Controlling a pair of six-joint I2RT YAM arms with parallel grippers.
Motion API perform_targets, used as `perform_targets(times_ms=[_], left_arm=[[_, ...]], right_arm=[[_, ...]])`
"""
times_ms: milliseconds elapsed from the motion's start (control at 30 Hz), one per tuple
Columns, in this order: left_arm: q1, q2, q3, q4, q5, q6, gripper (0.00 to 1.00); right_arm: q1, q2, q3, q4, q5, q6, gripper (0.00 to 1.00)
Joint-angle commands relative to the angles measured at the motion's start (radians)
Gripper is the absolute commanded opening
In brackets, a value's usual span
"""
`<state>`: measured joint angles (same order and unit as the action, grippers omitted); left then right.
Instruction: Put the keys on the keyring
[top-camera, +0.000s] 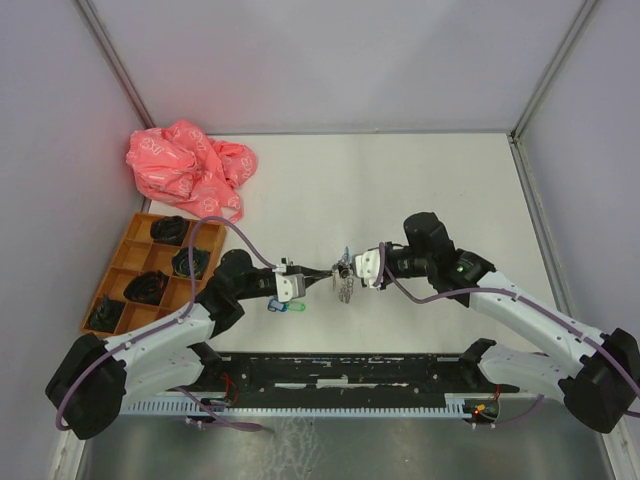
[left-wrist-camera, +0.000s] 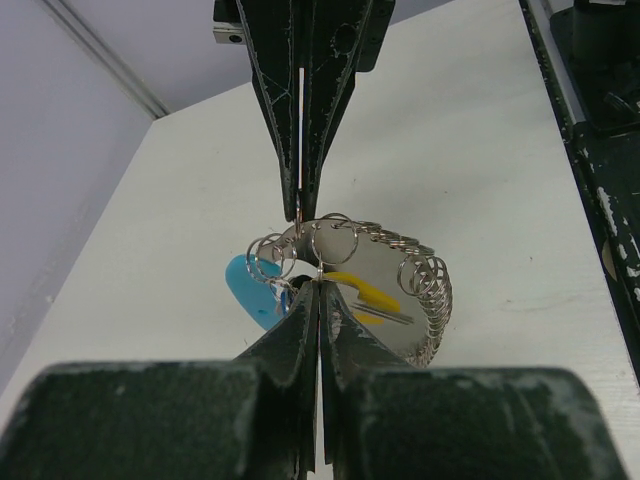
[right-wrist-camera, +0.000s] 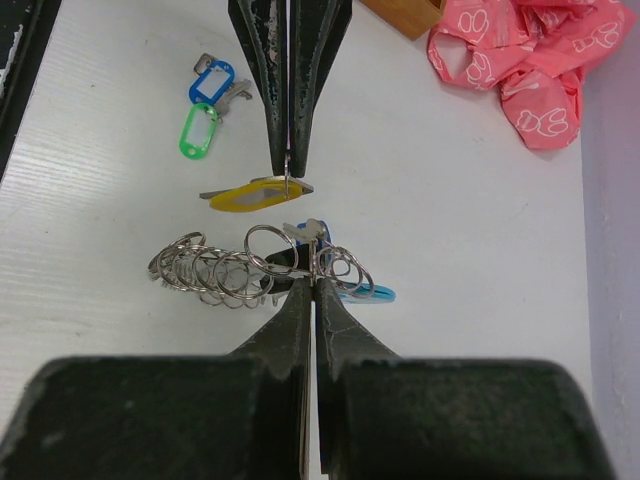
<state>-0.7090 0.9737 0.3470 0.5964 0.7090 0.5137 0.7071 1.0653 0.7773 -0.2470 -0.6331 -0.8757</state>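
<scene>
My two grippers meet tip to tip above the middle of the table. The right gripper (right-wrist-camera: 315, 278) (top-camera: 349, 266) is shut on the keyring (right-wrist-camera: 205, 270) (left-wrist-camera: 430, 290), an oval run of silver rings with a light-blue piece (right-wrist-camera: 370, 294). It hangs well above the table. The left gripper (left-wrist-camera: 318, 282) (right-wrist-camera: 287, 180) is shut on the small ring of a yellow-tagged key (right-wrist-camera: 248, 198) (left-wrist-camera: 365, 288), held right at the keyring. Two more keys lie flat on the table by the left arm, one with a blue tag (right-wrist-camera: 210, 82) and one with a green tag (right-wrist-camera: 198, 132) (top-camera: 285, 307).
A crumpled pink plastic bag (top-camera: 188, 165) lies at the back left. A wooden compartment tray (top-camera: 130, 270) with dark items stands at the left edge. The black rail (top-camera: 340, 375) carrying the arm bases runs along the near edge.
</scene>
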Motion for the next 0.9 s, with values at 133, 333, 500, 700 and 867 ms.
perform_targets(times_ms=[133,333,500,700,867], left_arm=[[-0.016,0.019,0.061,-0.013,-0.009,0.067,0.03],[-0.021,0.019,0.064,-0.020,-0.020,0.062,0.03],[-0.022,0.017,0.066,-0.021,-0.029,0.060,0.03],[-0.024,0.020,0.068,-0.024,-0.028,0.058,0.03],[-0.025,0.023,0.070,-0.030,-0.015,0.062,0.03]], right_arm=[[0.016,-0.010,0.011,0.068,-0.068,-0.050,0.01],[0.027,0.000,0.023,0.036,-0.062,-0.061,0.01],[0.035,0.003,0.027,0.024,-0.050,-0.068,0.01],[0.041,0.006,0.027,0.025,-0.042,-0.068,0.01],[0.041,0.000,0.025,0.032,-0.019,-0.060,0.01]])
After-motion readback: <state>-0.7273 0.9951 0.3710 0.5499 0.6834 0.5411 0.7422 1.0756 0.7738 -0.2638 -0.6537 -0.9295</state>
